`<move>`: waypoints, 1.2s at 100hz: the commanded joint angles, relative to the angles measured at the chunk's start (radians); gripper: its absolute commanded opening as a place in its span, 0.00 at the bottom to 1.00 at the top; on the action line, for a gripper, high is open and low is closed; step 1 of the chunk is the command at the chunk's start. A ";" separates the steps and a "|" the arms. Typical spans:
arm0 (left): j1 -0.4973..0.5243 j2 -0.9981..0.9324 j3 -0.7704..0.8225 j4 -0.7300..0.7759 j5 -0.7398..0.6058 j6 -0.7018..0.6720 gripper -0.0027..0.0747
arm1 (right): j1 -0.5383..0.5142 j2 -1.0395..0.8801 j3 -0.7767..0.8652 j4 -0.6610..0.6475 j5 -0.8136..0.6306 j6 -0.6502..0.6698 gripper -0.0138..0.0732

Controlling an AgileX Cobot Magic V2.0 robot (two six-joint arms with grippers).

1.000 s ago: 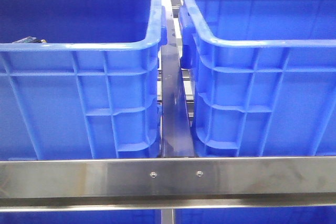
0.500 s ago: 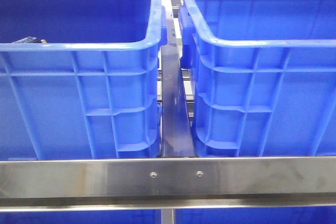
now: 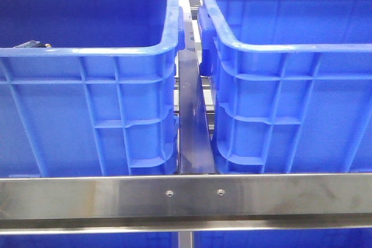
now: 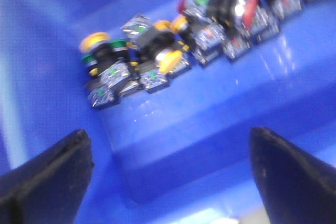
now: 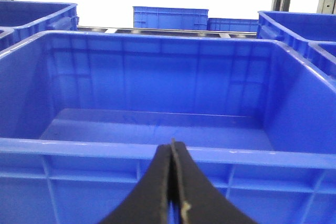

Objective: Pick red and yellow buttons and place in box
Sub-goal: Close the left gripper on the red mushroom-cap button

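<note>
In the left wrist view a row of push buttons lies on the floor of a blue bin. A yellow button sits at one end beside a green one, another yellow button lies mid-row, and a red button is further along. My left gripper hangs open above the bin floor, short of the buttons, with nothing between its fingers. In the right wrist view my right gripper is shut and empty, just outside the near rim of an empty blue box. Neither gripper shows in the front view.
Two large blue bins, the left bin and the right bin, stand side by side behind a steel rail. A narrow gap runs between them. More blue bins stand behind.
</note>
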 commanded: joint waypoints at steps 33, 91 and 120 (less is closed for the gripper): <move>-0.001 0.349 -0.200 -0.038 -0.065 0.450 0.75 | 0.001 -0.020 -0.003 -0.001 -0.086 0.000 0.08; -0.099 0.495 -0.282 -0.059 -0.166 0.851 0.75 | 0.001 -0.020 -0.003 -0.001 -0.086 0.000 0.08; -0.103 0.497 -0.282 -0.117 -0.167 0.851 0.74 | 0.001 -0.020 -0.003 -0.001 -0.086 0.000 0.08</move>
